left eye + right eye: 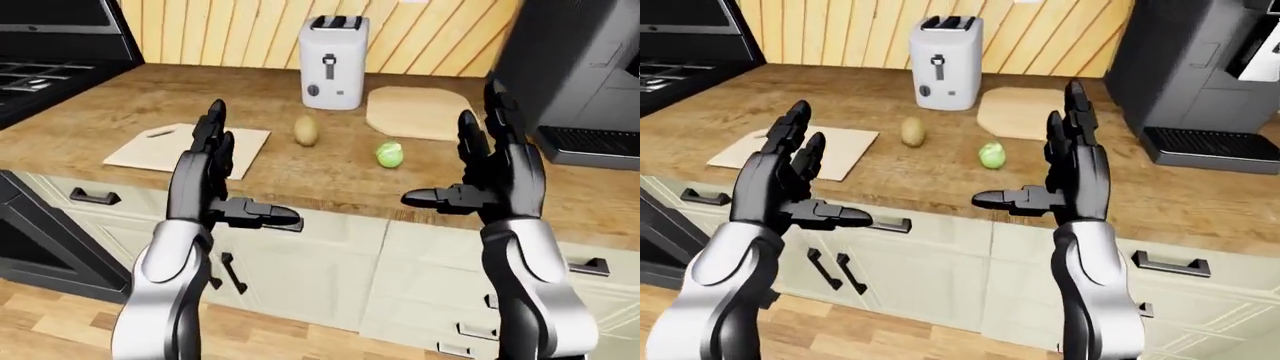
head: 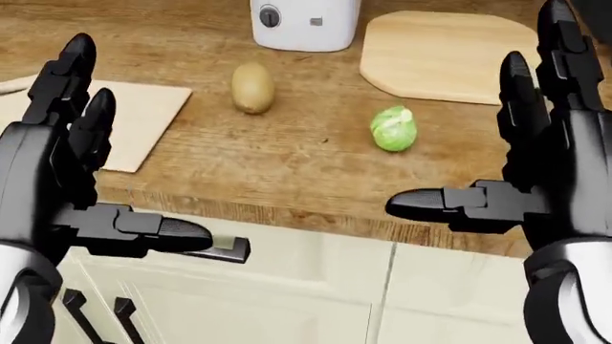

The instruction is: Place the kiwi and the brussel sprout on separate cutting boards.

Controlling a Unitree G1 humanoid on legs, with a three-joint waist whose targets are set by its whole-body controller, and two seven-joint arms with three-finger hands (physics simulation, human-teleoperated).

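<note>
Here my left hand [image 2: 72, 165] hangs open over the counter's edge at the head view's left, fingers up, thumb out, holding nothing; beyond it lies the pale rectangular cutting board [image 1: 185, 146]; the kiwi [image 2: 252, 87] rests on the bare wooden counter [image 2: 278, 165] just right of that board, below the white toaster [image 1: 334, 62]; the brussel sprout [image 2: 394, 129] sits further right, near the rounded cutting board [image 2: 445, 54]; my right hand [image 2: 545, 179] hovers open and empty.
</note>
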